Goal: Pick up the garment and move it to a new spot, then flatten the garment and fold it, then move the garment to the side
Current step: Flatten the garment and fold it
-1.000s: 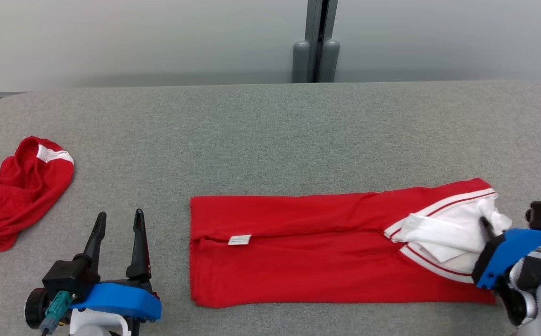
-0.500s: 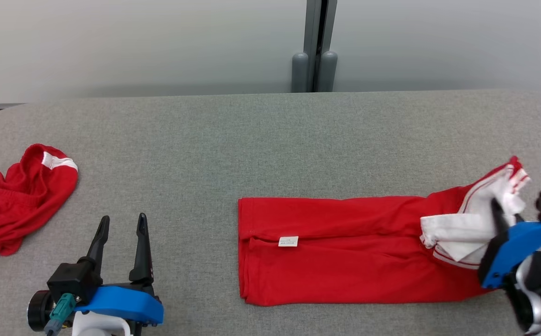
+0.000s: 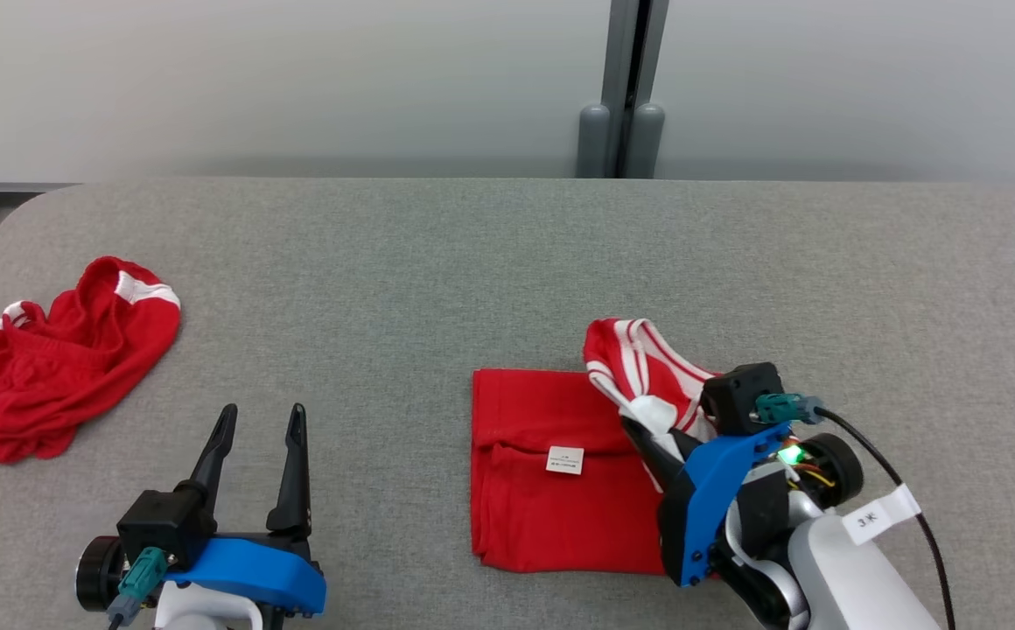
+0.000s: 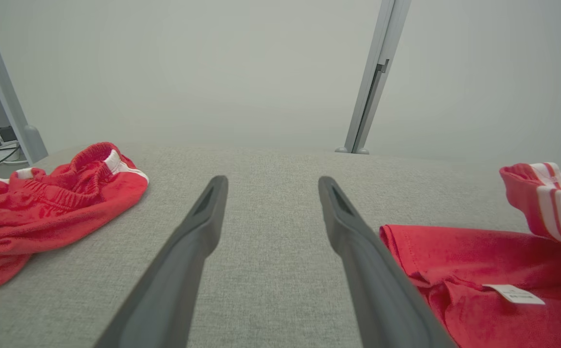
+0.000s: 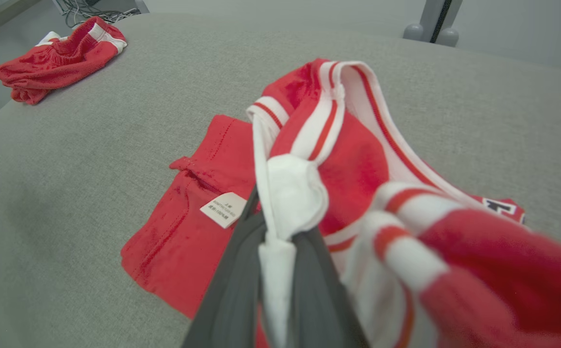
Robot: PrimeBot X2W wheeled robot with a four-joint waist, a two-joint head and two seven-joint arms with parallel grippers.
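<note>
The red garment [image 3: 542, 507] lies on the grey table, partly folded, with a white label [image 3: 565, 461] on top. My right gripper [image 3: 640, 430] is shut on its white-and-red striped end, holding that end lifted and doubled back over the flat part. In the right wrist view the dark fingers [image 5: 232, 290] pinch white fabric [image 5: 287, 193] above the garment [image 5: 184, 237]. My left gripper [image 3: 262, 418] stands open at the lower left, holding nothing, well left of the garment. Its fingers [image 4: 203, 227] frame bare table, with the garment [image 4: 479, 261] to their right.
A second red garment with white stripes [image 3: 52, 367] lies crumpled at the table's left edge, also seen as a red heap [image 4: 43, 203] and a small red pile [image 5: 58, 48]. A grey post [image 3: 626, 87] stands behind the grey table [image 3: 472, 262].
My right gripper has carried the striped end up and leftward over the garment, so the cloth now lies shorter and doubled. The head camera has shifted a little. The left arm has stayed put.
</note>
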